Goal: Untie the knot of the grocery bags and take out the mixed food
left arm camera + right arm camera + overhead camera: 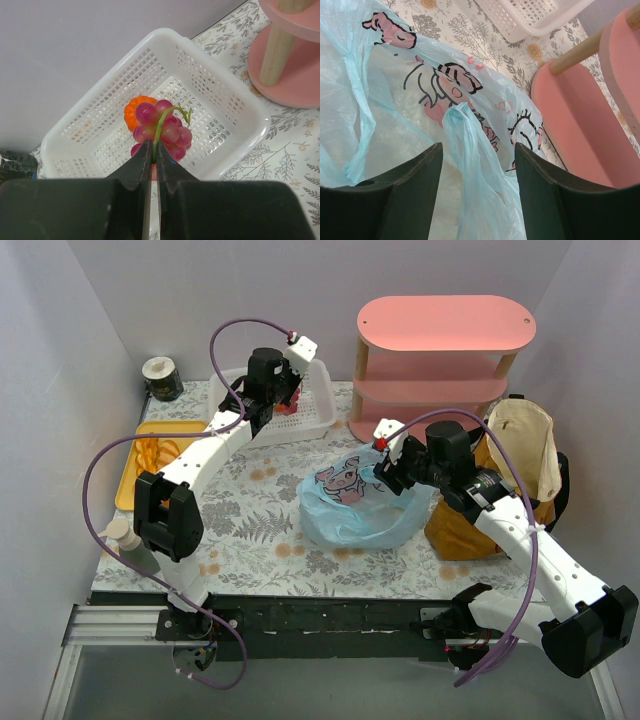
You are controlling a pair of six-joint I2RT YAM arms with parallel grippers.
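Observation:
My left gripper (154,146) is shut on the green stem of a bunch of reddish-purple grapes (167,129), which hangs just over the white mesh basket (243,101). A small round orange fruit (134,109) lies in the basket behind the grapes. From above, the left gripper (289,396) sits over the basket (322,418) at the back. The pale blue plastic bag (352,508), printed with cartoon figures, lies mid-table. My right gripper (477,146) is open at its right top edge, with a twisted bag handle (462,131) standing loose between the fingers. The mustard-brown tote (522,466) stands open behind the right arm.
A pink three-tier shelf (443,348) stands at the back right, close to the basket and the bag. An orange tray (141,436) with orange-tan pastry pieces (156,453) lies at the left. A dark cup with a white rim (161,378) sits in the back left corner. A bottle (130,543) stands front left.

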